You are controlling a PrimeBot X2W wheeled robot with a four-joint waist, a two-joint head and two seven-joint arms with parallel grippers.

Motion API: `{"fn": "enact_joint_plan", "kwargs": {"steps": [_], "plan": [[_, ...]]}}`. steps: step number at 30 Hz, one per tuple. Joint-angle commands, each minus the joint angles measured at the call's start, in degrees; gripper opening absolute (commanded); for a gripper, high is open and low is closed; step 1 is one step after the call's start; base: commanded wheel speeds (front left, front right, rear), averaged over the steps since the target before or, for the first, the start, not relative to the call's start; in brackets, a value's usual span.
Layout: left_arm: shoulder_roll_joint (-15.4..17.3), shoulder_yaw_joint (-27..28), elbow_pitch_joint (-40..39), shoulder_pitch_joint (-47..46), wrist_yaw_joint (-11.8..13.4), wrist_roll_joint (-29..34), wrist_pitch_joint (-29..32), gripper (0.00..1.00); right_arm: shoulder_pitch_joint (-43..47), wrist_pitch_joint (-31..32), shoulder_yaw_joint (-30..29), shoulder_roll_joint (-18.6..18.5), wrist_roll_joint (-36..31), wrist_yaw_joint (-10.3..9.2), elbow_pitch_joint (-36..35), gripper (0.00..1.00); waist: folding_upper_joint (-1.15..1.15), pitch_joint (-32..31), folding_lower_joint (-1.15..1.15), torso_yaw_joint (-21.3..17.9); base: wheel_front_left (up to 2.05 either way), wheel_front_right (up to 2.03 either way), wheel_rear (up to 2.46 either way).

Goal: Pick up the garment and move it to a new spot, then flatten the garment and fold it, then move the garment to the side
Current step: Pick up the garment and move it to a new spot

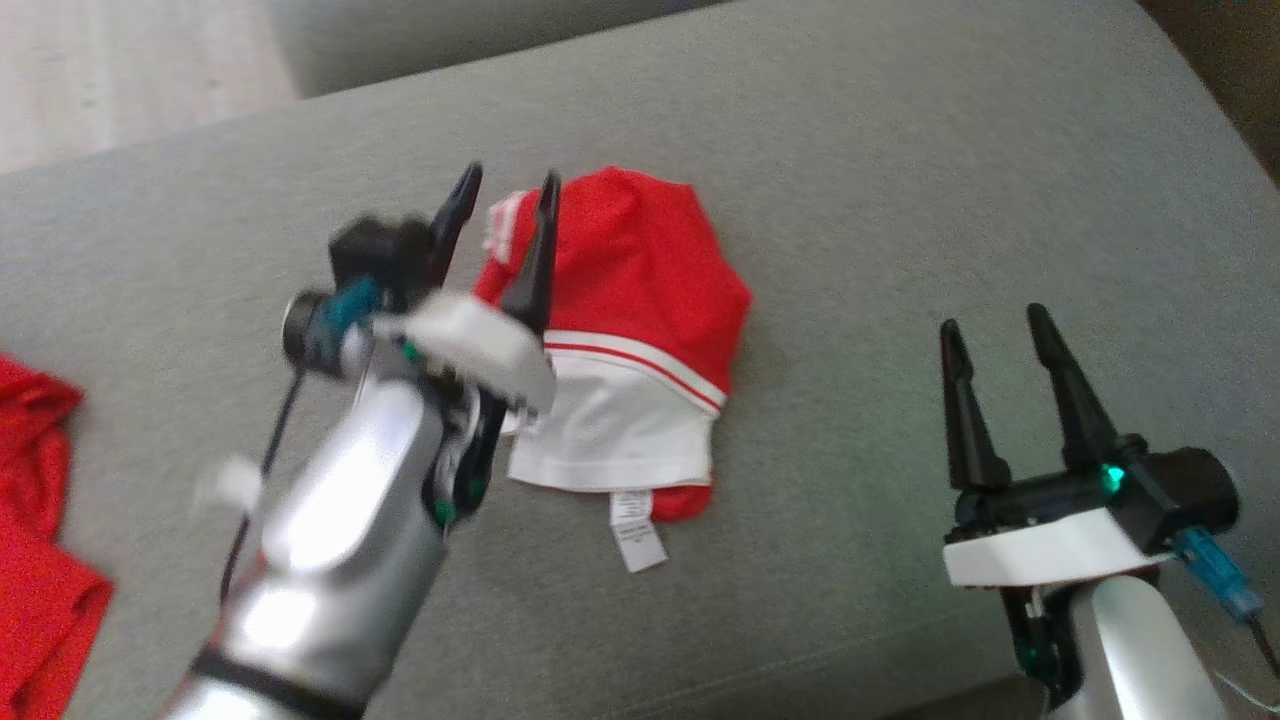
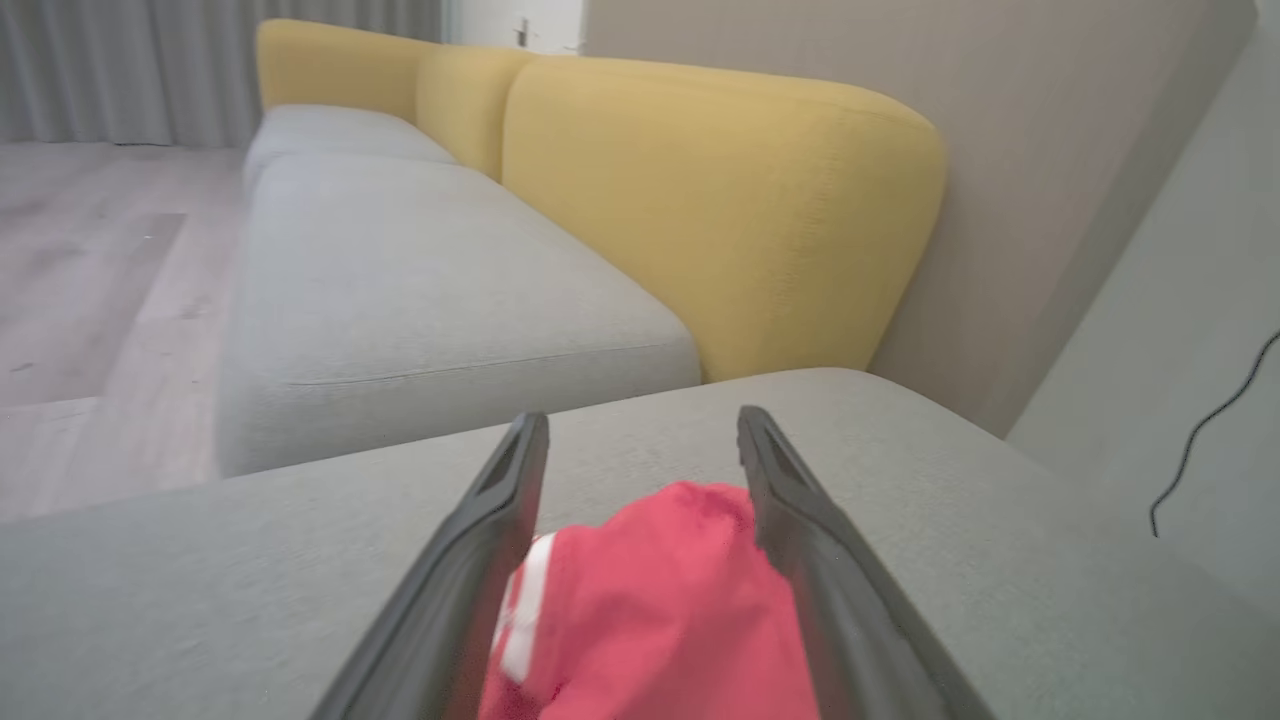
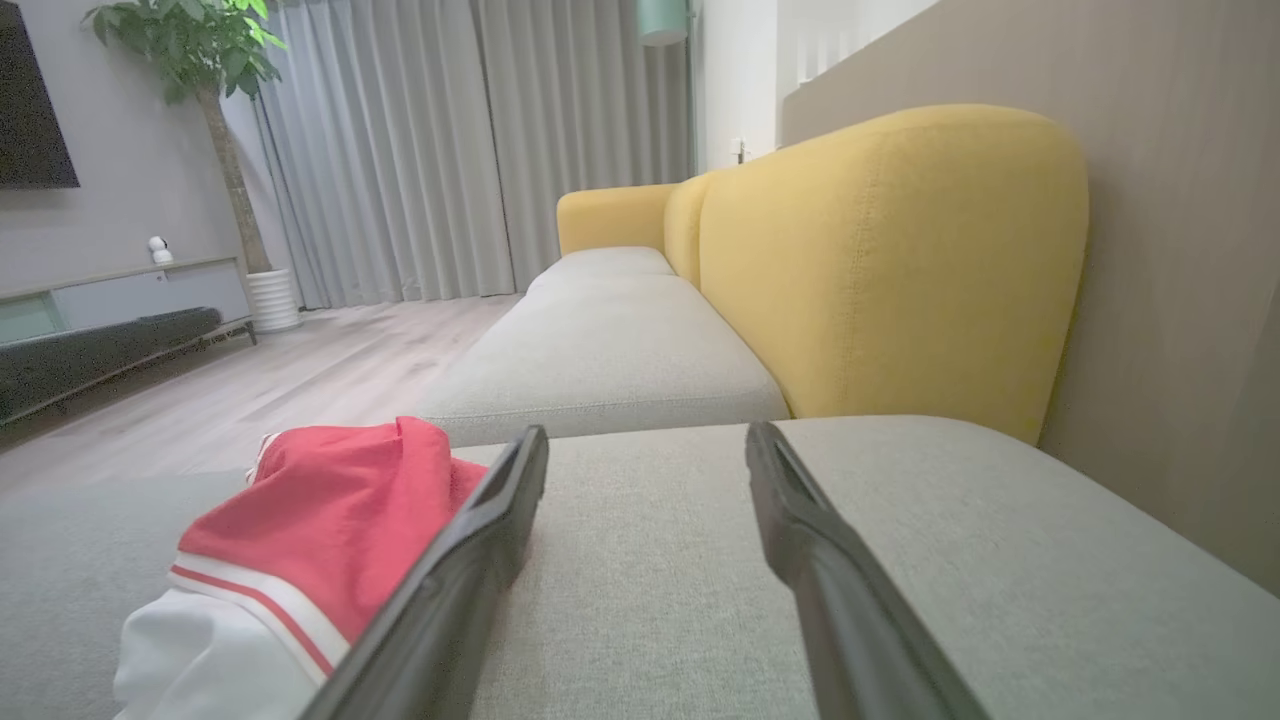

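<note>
**Left hand wide over the garment, right hand waiting off to the side**

Nearest us, the right gripper (image 1: 993, 320) sits low on the right, fingers spread wide, nothing in them, well apart from the cloth. Across from it the left gripper (image 1: 510, 178) is up over the job, fingers parted too and clamping nothing. From its wrist you can see red fabric lying between and below the two fingers. The arm is blurred, so I can't say for sure whether the tips brush the cloth or hang just above it.

The garment (image 1: 640, 330) lies bunched mid-cushion (image 1: 900, 180), white hem and label (image 1: 637, 530) toward the robot, red bulk farther off, so its long axis runs away from the robot. It isn't flat yet, I'd say. The left hand is at its left edge and plainly the nearer one; from the right hand the garment lies off to the left, so that arm needs a sideways reach.

Another red cloth (image 1: 40, 560) is at the far left edge. Beyond, more grey seat and yellow backrests (image 3: 900, 260).
</note>
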Motion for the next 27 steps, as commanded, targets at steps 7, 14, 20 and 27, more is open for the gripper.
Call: {"fn": "enact_joint_plan", "kwargs": {"steps": [7, 14, 20, 27], "plan": [[3.07, 7.64, -16.91, 15.58, 4.14, 7.53, -0.68, 1.0, 0.97, -0.15, -2.79, 0.07, -4.62, 0.44, -3.65, 1.0, 0.0, -3.64, 0.0, 9.42, 0.0, 0.0, 0.0], [2.68, 13.32, -24.12, 29.23, 4.76, 12.7, -0.69, 1.0, 2.63, -0.15, -5.1, 0.07, -5.87, 0.44, -3.76, 1.0, 0.0, -5.25, 0.0, 16.04, 0.0, 0.0, 0.0], [1.41, 19.66, -26.21, 37.01, 2.66, 18.09, -0.69, 1.0, 6.51, -0.15, -6.05, 0.07, -5.07, 0.44, -1.83, 1.0, 0.0, -7.58, 0.0, 19.57, 0.0, 0.0, 0.0], [-0.22, 25.66, -28.23, 40.85, 0.28, 21.44, -0.7, 1.0, 7.97, -0.15, -4.89, 0.07, -3.79, 0.44, 2.59, 1.0, 0.0, -8.01, 0.0, 19.3, 0.0, 0.0, 0.0]]}}
